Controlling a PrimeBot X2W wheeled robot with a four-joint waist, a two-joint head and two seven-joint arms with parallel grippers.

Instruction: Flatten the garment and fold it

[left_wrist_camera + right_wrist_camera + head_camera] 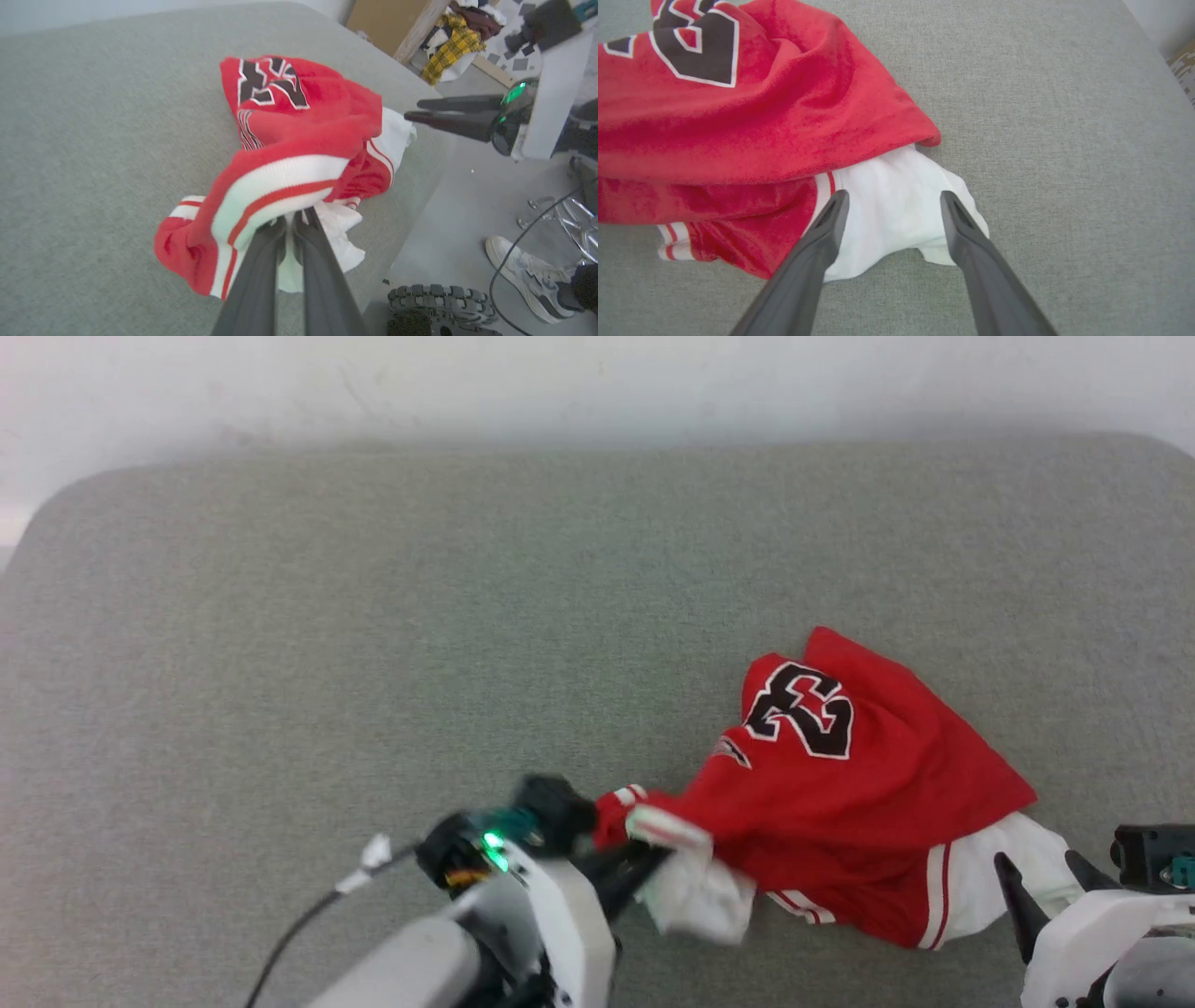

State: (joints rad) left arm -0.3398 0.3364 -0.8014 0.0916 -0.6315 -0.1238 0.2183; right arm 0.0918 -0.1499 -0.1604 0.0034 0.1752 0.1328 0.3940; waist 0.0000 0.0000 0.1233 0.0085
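The garment (868,793) lies bunched on the grey table, a red jersey with a black, white-outlined number facing up. My left gripper (644,859) is at the garment's left end. In the left wrist view, the left gripper (289,226) is shut on the white-and-red striped trim of the garment (303,121), lifting that edge. My right gripper (1038,863) stands open at the garment's right end. In the right wrist view, the right gripper (894,193) has its fingers spread to either side of the white sleeve of the garment (761,116), and whether they touch it I cannot tell.
The grey padded table (373,616) stretches far to the left and back. Beyond its near edge, the left wrist view shows the floor, a person's shoe (518,275), a toothed wheel (439,298), a cable, and a pile of clothes by a cardboard box (448,42).
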